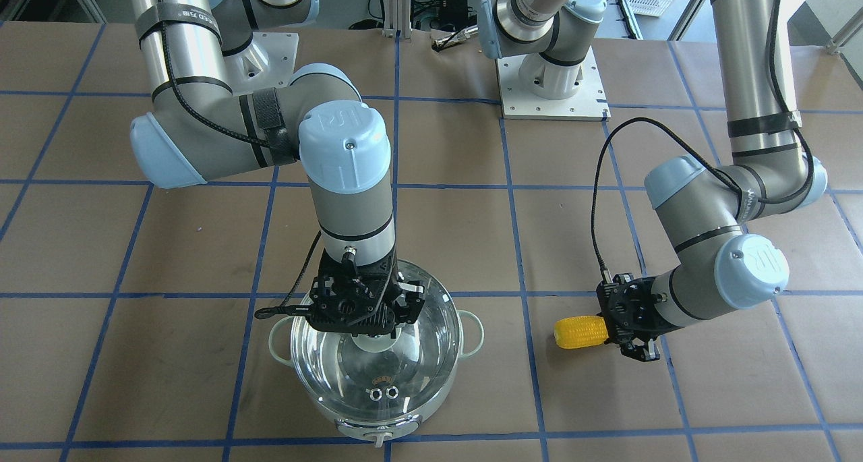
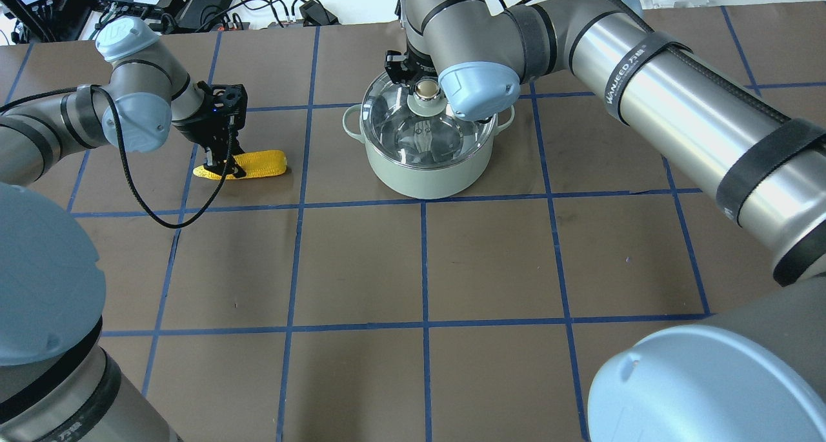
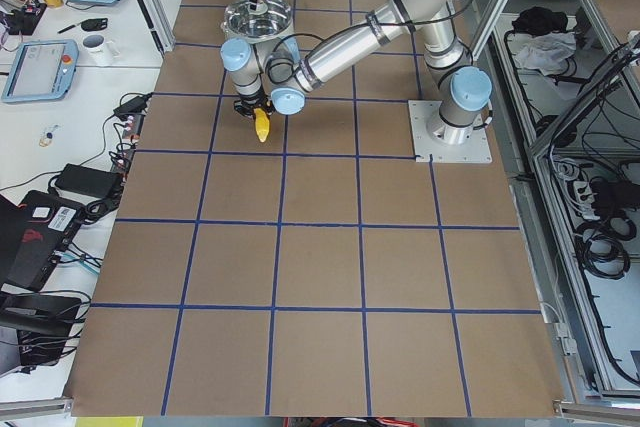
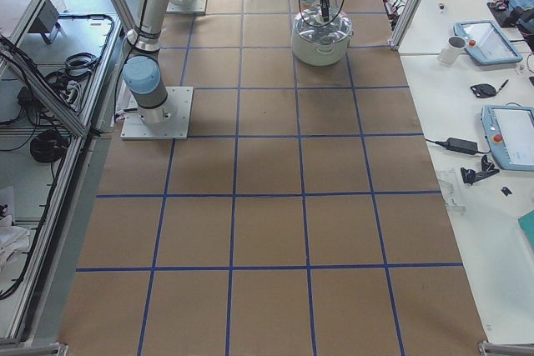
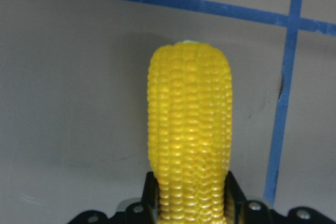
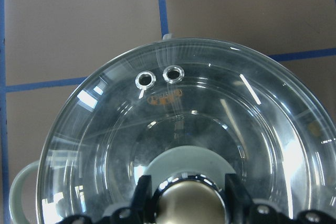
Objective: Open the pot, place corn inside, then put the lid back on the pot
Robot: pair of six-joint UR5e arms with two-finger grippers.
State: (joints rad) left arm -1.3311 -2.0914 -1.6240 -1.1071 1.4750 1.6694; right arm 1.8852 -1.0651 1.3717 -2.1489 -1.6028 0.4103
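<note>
The pale mint-green pot [image 2: 426,174] stands on the table with the clear glass lid [image 2: 445,129] on it; I cannot tell whether the lid rests on the rim or is just above it. My right gripper [image 2: 423,86] comes straight down on the lid's beige-topped knob [image 6: 189,200], its fingers [image 6: 144,198] closed on either side of it. The yellow corn [image 2: 258,163] lies low over the table to the pot's left. My left gripper [image 2: 224,164] is shut on its pointed end, and the blunt end [image 5: 189,103] sticks out toward the pot.
The brown table [image 2: 490,268] is marked with a grid of blue tape. Both arm base plates [image 1: 549,88] sit at its far edge in the front view. Cables and tablets lie beyond the table's sides.
</note>
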